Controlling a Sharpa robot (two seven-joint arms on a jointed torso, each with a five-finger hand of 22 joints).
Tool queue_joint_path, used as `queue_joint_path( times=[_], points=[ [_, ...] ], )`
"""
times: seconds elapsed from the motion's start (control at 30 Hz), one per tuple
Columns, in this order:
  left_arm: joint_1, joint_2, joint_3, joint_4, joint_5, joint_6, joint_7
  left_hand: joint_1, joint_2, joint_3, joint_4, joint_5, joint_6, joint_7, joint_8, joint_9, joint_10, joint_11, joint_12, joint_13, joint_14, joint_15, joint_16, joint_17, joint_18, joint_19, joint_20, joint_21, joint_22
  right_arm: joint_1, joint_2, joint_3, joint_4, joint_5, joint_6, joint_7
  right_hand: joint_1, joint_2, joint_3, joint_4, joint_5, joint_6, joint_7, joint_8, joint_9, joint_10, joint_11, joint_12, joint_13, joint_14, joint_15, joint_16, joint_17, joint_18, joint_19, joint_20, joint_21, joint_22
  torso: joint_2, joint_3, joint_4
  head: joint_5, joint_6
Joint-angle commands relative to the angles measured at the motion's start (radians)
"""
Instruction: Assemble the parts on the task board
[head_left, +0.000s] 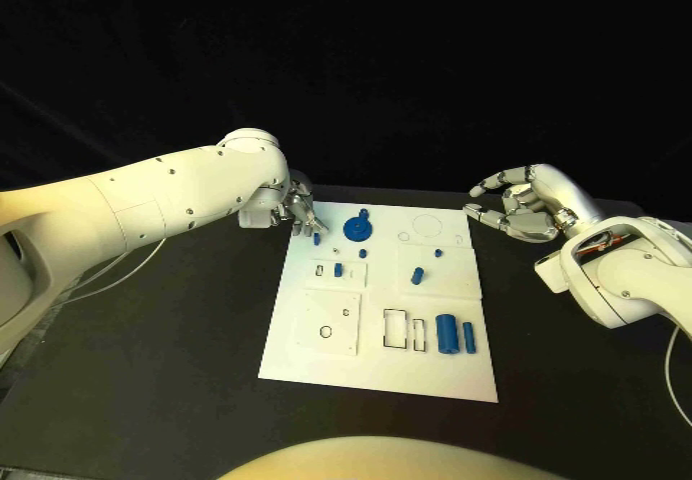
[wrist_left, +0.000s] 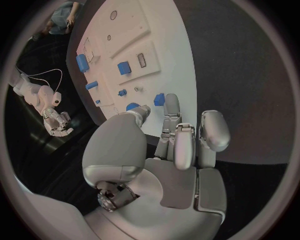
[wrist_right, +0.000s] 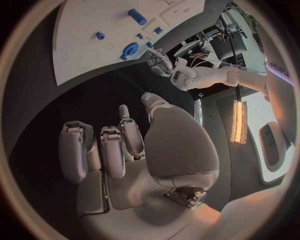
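The black tabletop (head_left: 173, 350) carries the white task board (head_left: 433, 362) at its middle, and everything else is placed relative to that board. The left hand (head_left: 299, 212) is at the board's far left corner, fingers pointing down at it; a small blue part (head_left: 317, 239) lies just under the fingertips, but I cannot tell whether the hand pinches it or merely touches it. The right hand (head_left: 522, 203) hangs above the tabletop just off the board's far right corner, fingers curled loosely and apart, holding nothing. On the board, a round blue disc part (head_left: 359, 228) sits near the far edge, close beside the left hand. Two blue cylinders (head_left: 456, 333) lie side by side near the right edge, toward the near end. Smaller blue pegs (head_left: 417, 275) are around the board's middle.
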Motion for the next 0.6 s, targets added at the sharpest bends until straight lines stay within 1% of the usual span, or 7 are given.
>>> queue_joint_path(
  times=[0.03,0.2,0.37,0.6],
  points=[
    [-0.001,0.003,0.0,0.001,0.021,0.021,0.0,0.013,0.002,0.0,-0.006,0.003,0.009,-0.001,0.004,-0.002,0.009,-0.003,0.005,-0.002,0.071,-0.008,0.003,0.118,-0.006,0.003,0.0,0.003,0.0,-0.001,0.001,0.0,0.0,-0.004,0.004,0.007,-0.009,-0.001,-0.005,-0.002,-0.001,-0.008,0.001,0.005,0.001,-0.004,0.0,-0.003,0.055,0.091,-0.005,-0.004,0.216,0.015,0.03,-0.005,-0.005,0.17,0.0,-0.0011,0.0003,0.0,0.0],
    [-0.004,0.007,0.0,-0.003,0.025,0.02,0.0,0.02,0.003,0.001,-0.006,0.003,0.012,-0.002,0.003,-0.005,0.01,-0.003,0.005,-0.003,0.072,-0.009,0.004,0.119,-0.007,0.004,-0.001,0.005,0.003,-0.001,0.002,0.0,0.0,-0.004,0.005,0.007,-0.009,-0.001,-0.005,-0.002,-0.001,-0.008,0.001,0.005,0.001,-0.004,0.0,-0.003,0.055,0.091,-0.005,-0.004,0.216,0.015,0.03,-0.005,-0.005,0.17,0.0,-0.0007,-0.0005,0.001,-0.001],
    [-0.009,0.01,-0.001,-0.007,0.026,0.019,0.0,0.025,0.005,0.003,-0.005,0.003,0.014,-0.003,0.002,-0.006,0.011,-0.004,0.004,-0.004,0.072,-0.009,0.005,0.12,-0.006,0.004,-0.001,0.005,0.003,-0.001,0.001,0.0,0.0,-0.004,0.005,0.007,-0.009,-0.001,-0.005,-0.002,-0.001,-0.008,0.001,0.005,0.001,-0.004,0.0,-0.003,0.055,0.091,-0.005,-0.004,0.216,0.015,0.03,-0.005,-0.005,0.17,0.001,-0.0016,-0.0014,0.0,-0.002],
    [-0.011,0.011,-0.002,-0.007,0.026,0.014,0.0,0.033,0.01,0.007,-0.006,0.004,0.017,-0.004,0.0,-0.009,0.012,-0.005,0.004,-0.005,0.071,-0.01,0.004,0.118,-0.006,0.003,-0.002,0.005,0.003,-0.001,0.001,0.0,0.0,-0.004,0.005,0.006,-0.009,-0.001,-0.005,-0.002,-0.001,-0.008,0.001,0.005,0.001,-0.004,0.0,-0.003,0.055,0.091,-0.005,-0.004,0.216,0.015,0.03,-0.005,-0.005,0.17,0.0,-0.0004,-0.0007,-0.001,-0.004]
  ],
)
